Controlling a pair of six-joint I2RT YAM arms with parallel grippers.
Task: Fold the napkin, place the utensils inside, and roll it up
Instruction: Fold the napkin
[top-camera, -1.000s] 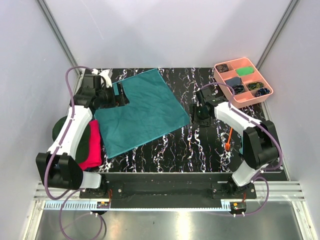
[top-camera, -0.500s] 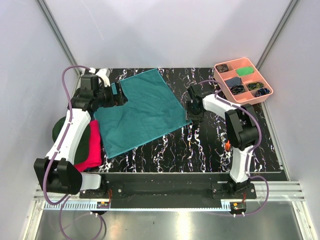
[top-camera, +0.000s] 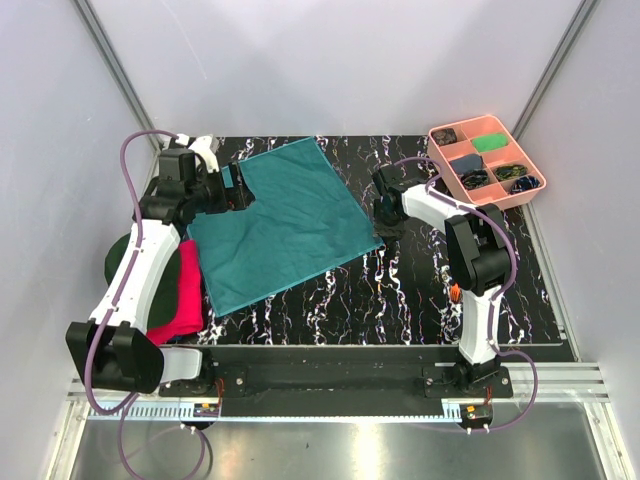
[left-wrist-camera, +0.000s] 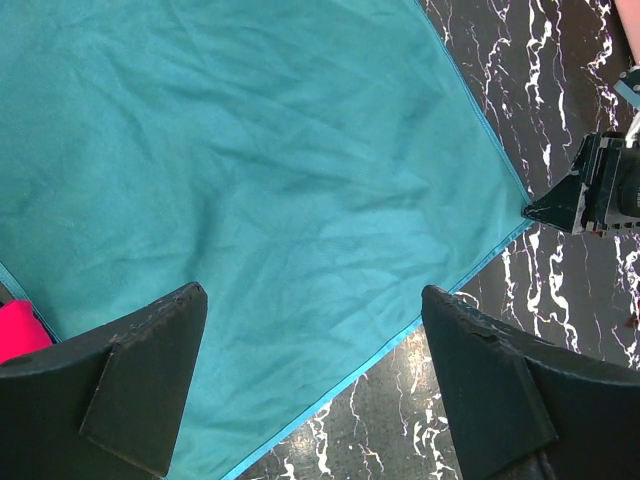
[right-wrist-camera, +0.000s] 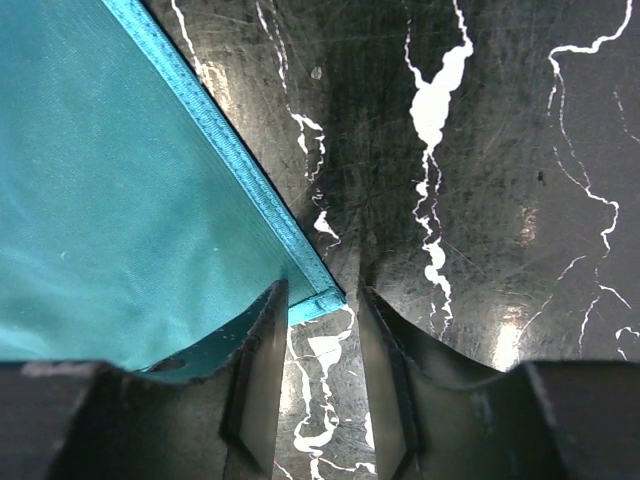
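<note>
Marbled table (right-wrist-camera: 480, 150), napkin (right-wrist-camera: 120, 200) corner, right claw (right-wrist-camera: 320, 300)

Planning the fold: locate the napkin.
Top view: the napkin lies flat left of centre, right corner at the right gripper, left edge below the left gripper.

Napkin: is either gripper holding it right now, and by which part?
Nothing held yet. The right gripper straddles a napkin corner, jaws apart; the left gripper hangs open above it.

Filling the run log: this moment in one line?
napkin: flat, unfolded | left claw: open above napkin | right claw: open, astride napkin corner
</note>
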